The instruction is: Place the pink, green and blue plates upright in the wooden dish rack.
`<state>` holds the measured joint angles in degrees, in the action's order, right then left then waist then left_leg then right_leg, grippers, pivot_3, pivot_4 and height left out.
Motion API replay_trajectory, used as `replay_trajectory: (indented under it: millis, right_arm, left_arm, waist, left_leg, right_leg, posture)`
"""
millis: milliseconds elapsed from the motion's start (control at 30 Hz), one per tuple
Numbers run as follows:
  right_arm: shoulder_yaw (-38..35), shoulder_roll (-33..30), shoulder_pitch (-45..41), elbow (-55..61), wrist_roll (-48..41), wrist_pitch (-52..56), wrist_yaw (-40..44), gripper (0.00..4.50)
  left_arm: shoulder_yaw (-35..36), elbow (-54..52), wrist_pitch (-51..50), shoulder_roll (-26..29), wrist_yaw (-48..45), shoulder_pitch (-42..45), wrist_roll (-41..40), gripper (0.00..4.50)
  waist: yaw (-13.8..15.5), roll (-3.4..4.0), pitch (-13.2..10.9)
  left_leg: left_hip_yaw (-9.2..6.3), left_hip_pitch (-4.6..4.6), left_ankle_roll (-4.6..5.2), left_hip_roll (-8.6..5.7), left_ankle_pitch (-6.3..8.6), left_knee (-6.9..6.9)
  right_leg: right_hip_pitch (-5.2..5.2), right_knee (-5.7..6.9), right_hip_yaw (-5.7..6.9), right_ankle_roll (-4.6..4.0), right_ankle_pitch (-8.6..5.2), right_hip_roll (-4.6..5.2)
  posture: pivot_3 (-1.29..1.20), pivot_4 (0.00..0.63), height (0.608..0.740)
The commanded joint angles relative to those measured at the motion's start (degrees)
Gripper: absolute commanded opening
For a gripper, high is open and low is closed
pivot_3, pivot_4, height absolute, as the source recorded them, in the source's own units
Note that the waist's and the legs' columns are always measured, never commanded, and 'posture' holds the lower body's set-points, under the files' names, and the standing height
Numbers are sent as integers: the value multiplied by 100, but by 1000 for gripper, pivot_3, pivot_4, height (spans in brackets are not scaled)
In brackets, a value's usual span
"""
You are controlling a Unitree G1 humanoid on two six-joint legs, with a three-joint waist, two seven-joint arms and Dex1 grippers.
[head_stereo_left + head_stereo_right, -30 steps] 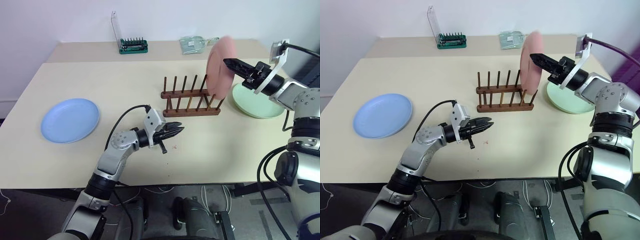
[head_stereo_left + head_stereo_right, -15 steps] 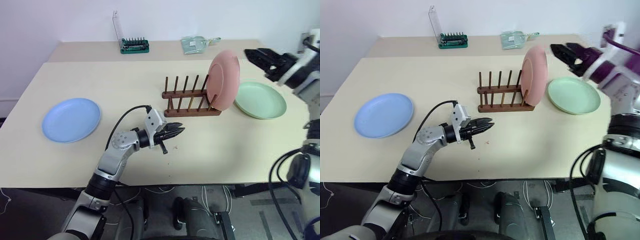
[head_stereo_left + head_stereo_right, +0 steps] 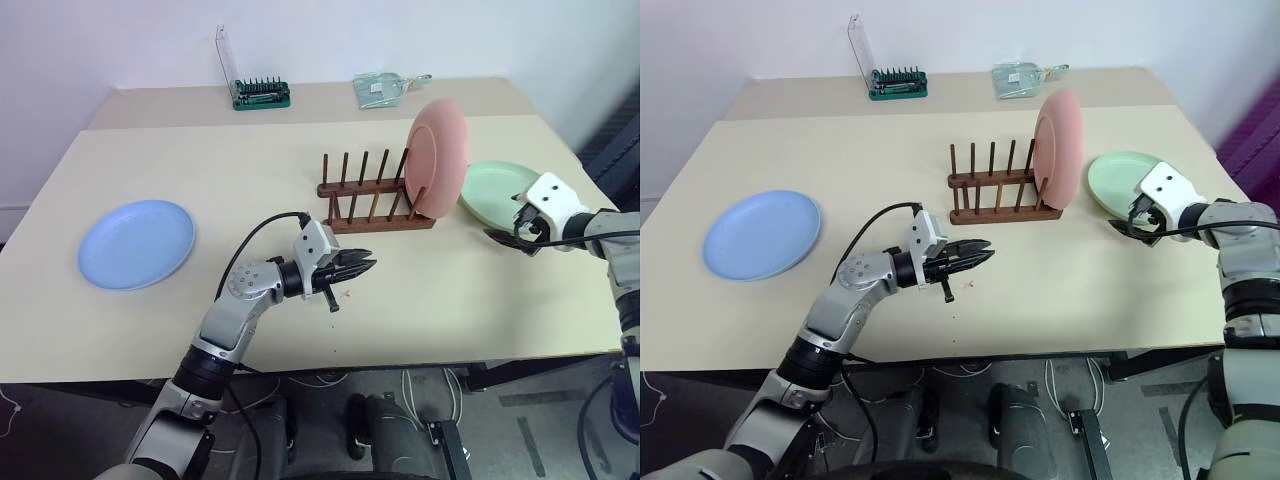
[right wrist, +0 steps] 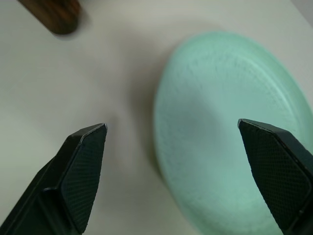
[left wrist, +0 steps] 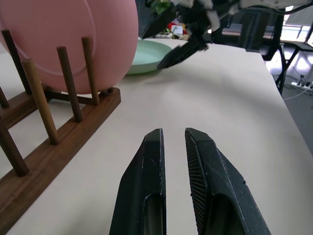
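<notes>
The pink plate (image 3: 437, 158) stands upright at the right end of the wooden dish rack (image 3: 368, 206). Just right of the rack, the green plate (image 3: 497, 186) lies flat on the table. My right gripper (image 3: 512, 234) hovers low at that plate's near edge, open wide, with the green plate (image 4: 234, 132) between and beyond its fingers and nothing held. The blue plate (image 3: 136, 242) lies flat at the far left. In front of the rack my left gripper (image 3: 362, 268) points right, shut and empty, its fingertips (image 5: 155, 139) nearly touching.
A green-based screwdriver bit holder (image 3: 261, 95) and a clear plastic packet (image 3: 385, 88) sit at the back of the table. The table's right edge (image 3: 590, 250) runs close behind the green plate. Bare tabletop lies between the blue plate and the rack.
The right gripper let go of the pink plate, which now stands in the rack. It opened wide and swung down and right to the green plate. The left arm stayed put.
</notes>
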<state>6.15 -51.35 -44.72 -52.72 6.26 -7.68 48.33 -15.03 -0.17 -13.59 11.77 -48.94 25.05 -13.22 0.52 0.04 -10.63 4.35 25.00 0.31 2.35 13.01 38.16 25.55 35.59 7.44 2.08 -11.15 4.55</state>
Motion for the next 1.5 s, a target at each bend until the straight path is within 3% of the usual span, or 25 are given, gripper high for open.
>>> replay_trajectory:
  millis: [33,133,333,533,700,900,1033,1167,1333,1500]
  right_arm:
    - [242,128,-301,-621,495,-452,-441,4149]
    - [232,229,-512,-1012,592,-491,-706,3085]
    - [202,246,-573,-1156,677,-682,-767,43]
    - [18,26,-720,-763,731,-728,-1360,43]
    - [-571,-169,-1107,278,297,-467,-1657,43]
    - [-1632,32,-1303,2475,-1647,1031,-507,43]
    - [-2246,463,-1353,4049,-4233,3546,514,43]
    - [-2331,1069,-1163,4953,-5517,5010,207,43]
    - [-2245,1693,-1135,4661,-5677,5756,-618,43]
    - [-2372,1856,-1253,4009,-5681,6118,-1045,43]
  left_arm:
    - [-39,-219,21,-6,-26,8,-64,677]
    - [-44,-258,25,11,12,-44,-31,677]
    - [-58,-360,9,36,75,-157,-35,677]
    - [-41,-361,11,37,104,-157,-21,677]
    - [-26,-402,-39,68,90,-166,-51,677]
    - [-40,-357,-21,87,70,-162,-26,677]
    - [24,-403,-56,112,123,-200,-51,677]
    - [43,-461,-51,180,119,-285,-62,677]
    - [62,-459,-58,170,200,-265,-44,677]
    - [51,-516,-79,174,234,-311,-54,677]
  waist:
    - [7,0,0]
    - [11,0,0]
    - [16,0,0]
    - [15,0,0]
    - [17,9,-5]
    - [26,7,-4]
    - [22,7,-4]
    - [17,7,-4]
    - [30,7,-4]
    - [25,7,-4]
  left_leg:
    - [1,0,0,0,0,0]
    - [4,-3,0,-1,0,1]
    - [7,-5,0,-5,0,0]
    - [12,-11,0,-5,0,0]
    - [15,-11,0,-6,0,-2]
    - [15,-14,0,5,0,-4]
    - [13,-15,1,15,0,-1]
    - [13,-16,2,18,1,-1]
    - [16,-15,2,17,1,5]
    - [19,-4,3,11,2,5]
  right_leg:
    - [0,0,-2,0,0,0]
    - [-2,1,-7,0,0,0]
    - [-3,1,-18,3,2,1]
    - [-2,6,-24,5,3,1]
    - [12,19,-44,6,3,3]
    - [20,36,-45,7,2,-5]
    - [19,39,-46,7,3,1]
    - [21,44,-46,-4,8,2]
    - [20,44,-45,1,5,8]
    - [30,44,-46,-12,14,13]
  posture:
    - [0,150,730]
    - [0,150,730]
    - [0,150,730]
    - [0,150,730]
    - [0,150,730]
    - [0,150,730]
    - [0,150,730]
    - [0,150,730]
    - [0,150,730]
    - [0,150,730]
